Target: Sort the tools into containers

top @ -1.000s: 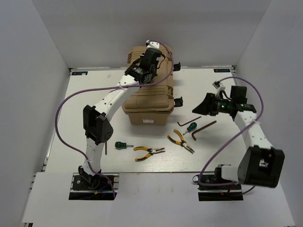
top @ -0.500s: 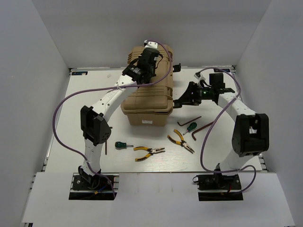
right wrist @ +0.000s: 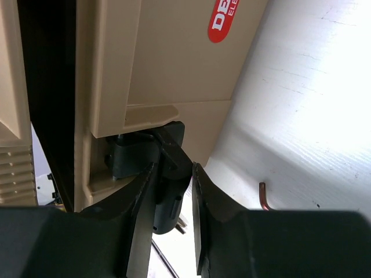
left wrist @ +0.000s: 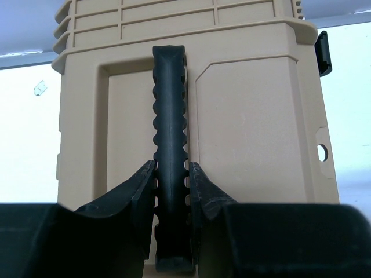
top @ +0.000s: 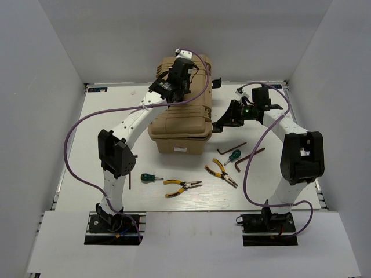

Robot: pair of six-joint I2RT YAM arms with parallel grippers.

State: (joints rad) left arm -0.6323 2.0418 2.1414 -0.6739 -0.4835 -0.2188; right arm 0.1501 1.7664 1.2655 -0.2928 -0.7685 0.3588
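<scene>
Left tool (left wrist: 171, 174): narrow, clamped on black handle (left wrist: 169, 98) atop tan toolbox (top: 179, 124). Right tool (right wrist: 170, 174): narrow, gripping black latch (right wrist: 165, 147) on toolbox right side. On surface (top: 290, 191), all outside toolbox. Near-left of toolbox: green screwdriver (top: 149, 178), yellow pliers (top: 182, 186). Near-right of toolbox: second pliers (top: 222, 172), second screwdriver (top: 233, 155), dark hex key (top: 232, 147), brown hex key (top: 249, 156).

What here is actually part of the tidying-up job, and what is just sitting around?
Part of the job:
- toolbox, lid slightly ajar
- its handle, gripped by the left gripper
- its latch, gripped by the right gripper
- left pliers, right pliers
- left screwdriver, right screwdriver
- hex keys

Just there:
- purple cables
- white table
</scene>
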